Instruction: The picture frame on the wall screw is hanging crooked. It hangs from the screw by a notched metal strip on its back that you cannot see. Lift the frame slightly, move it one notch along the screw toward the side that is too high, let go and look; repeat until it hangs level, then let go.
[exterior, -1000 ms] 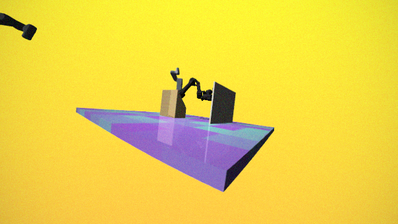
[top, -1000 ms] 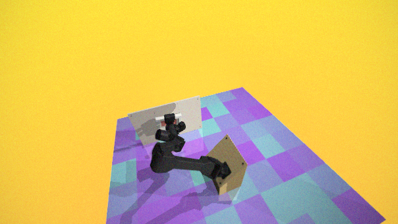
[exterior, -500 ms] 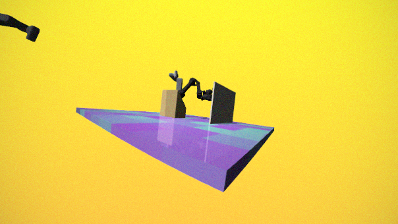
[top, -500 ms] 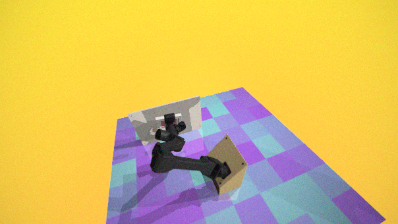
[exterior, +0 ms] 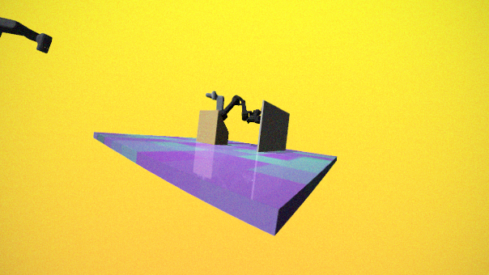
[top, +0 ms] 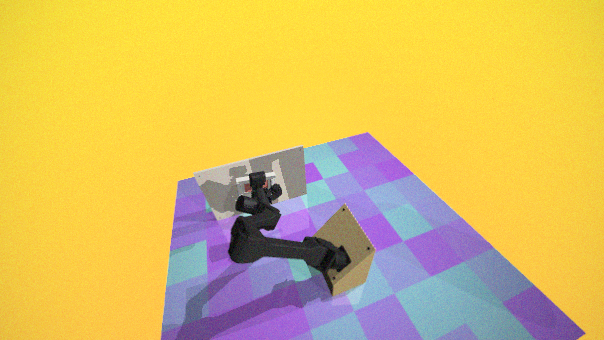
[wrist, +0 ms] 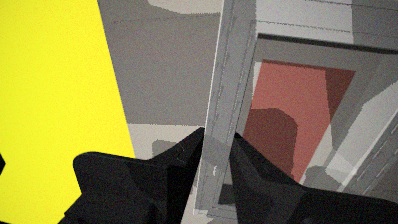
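The picture frame [top: 242, 179] [wrist: 227, 75] is light grey around a red picture, against the upright grey wall panel [top: 292, 172] [exterior: 275, 129] [wrist: 160, 75]. In the top view its top bar appears to slope less than the panel's top edge, with its left end nearer that edge. My gripper [top: 257, 176] [exterior: 259, 117] [wrist: 219, 134] is shut on the frame's top bar, one finger on each side in the wrist view. The gripper covers the middle of the frame in the top view. The screw and notched strip are hidden. The exterior view shows only the panel's back and edge.
The arm stands on a tan block [top: 345, 227] [exterior: 207, 127] facing the panel, on a purple and teal checkered table [top: 450, 250] [exterior: 227, 178]. A dark arm-like shape [exterior: 44, 43] shows at the upper left of the exterior view.
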### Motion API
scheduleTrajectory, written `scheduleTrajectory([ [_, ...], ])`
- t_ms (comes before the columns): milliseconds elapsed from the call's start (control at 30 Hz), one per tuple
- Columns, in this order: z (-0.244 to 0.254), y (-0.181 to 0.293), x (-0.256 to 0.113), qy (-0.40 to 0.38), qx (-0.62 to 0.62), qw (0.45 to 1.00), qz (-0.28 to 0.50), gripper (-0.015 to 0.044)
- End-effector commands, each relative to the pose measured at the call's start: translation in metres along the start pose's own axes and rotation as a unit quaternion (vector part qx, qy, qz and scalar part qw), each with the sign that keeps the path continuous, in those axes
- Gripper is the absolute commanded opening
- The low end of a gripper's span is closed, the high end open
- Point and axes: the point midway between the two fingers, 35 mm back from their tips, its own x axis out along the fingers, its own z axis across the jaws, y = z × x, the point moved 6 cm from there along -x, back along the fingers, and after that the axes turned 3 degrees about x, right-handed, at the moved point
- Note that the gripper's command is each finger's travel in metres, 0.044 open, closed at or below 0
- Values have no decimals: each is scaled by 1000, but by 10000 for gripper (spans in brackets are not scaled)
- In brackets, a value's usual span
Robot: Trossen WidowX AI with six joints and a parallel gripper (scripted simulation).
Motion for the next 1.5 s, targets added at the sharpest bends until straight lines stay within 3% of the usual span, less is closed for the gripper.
scheduleTrajectory([
  [0, 5, 0, 0, -6, -2, 1000, 0, 0],
  [1467, 10, 1, 0, -6, -2, 1000, 0, 0],
])
